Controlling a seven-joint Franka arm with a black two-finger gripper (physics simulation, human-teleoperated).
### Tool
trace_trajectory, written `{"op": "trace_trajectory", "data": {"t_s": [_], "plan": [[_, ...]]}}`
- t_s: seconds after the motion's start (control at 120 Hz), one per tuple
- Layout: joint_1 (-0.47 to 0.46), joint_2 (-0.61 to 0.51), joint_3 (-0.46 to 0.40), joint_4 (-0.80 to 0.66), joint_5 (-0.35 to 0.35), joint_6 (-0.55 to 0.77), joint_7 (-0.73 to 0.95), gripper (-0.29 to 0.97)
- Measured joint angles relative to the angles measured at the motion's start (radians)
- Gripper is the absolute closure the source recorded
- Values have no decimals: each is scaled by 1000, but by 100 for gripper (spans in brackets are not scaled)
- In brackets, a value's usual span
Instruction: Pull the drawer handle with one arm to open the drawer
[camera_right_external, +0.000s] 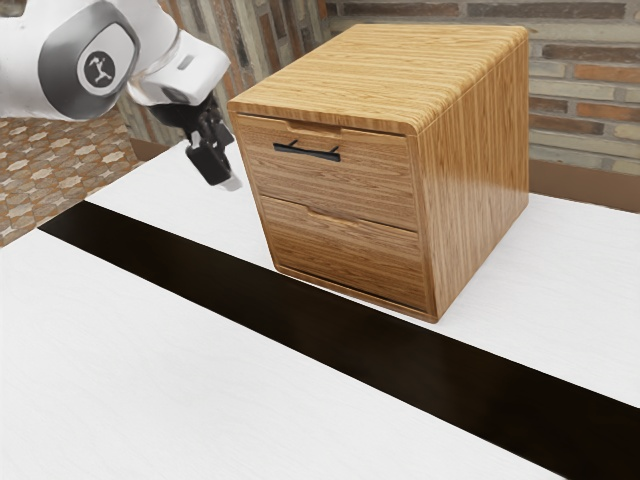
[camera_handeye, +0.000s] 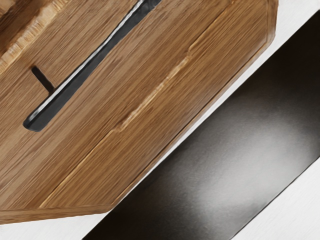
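One black bar handle (camera_right_external: 307, 151) sits high on the top drawer (camera_right_external: 335, 185), which lies flush with the front of the wooden cabinet (camera_right_external: 470, 150) and is not yet pulled out. A second, lower drawer (camera_right_external: 345, 250) below it has no bar that I can make out. The cabinet stands on the white worktop (camera_right_external: 140, 380), just behind a broad black stripe (camera_right_external: 400, 370) that crosses it.

The gripper (camera_right_external: 214, 165) hangs off the cabinet's front corner on the exterior view's left, near the handle's end but apart from it. Its fingers look parted and hold nothing. In the wrist view the bar runs at a slant, standing off the wood on a short post.

The step in hand is the approach. To do it well, the hand should probably turn until the fingers straddle the bar across its thin side, then move in at mid-length — a hold near one end could twist the drawer. Close fully before pulling, then draw straight out along the drawer's own line, away from the cabinet face — any sideways drift risks binding the drawer or slipping off the bar.
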Motion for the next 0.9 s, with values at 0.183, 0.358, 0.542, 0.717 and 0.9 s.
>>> {"op": "trace_trajectory", "data": {"t_s": [0.183,0.358,0.542,0.717,0.9], "plan": [[-130,0,16,-46,4,202,167,2],[-247,23,50,-72,39,280,283,2],[-218,50,48,-21,146,227,378,2],[-99,63,48,14,185,129,458,2],[-108,36,15,11,188,78,518,2]]}}
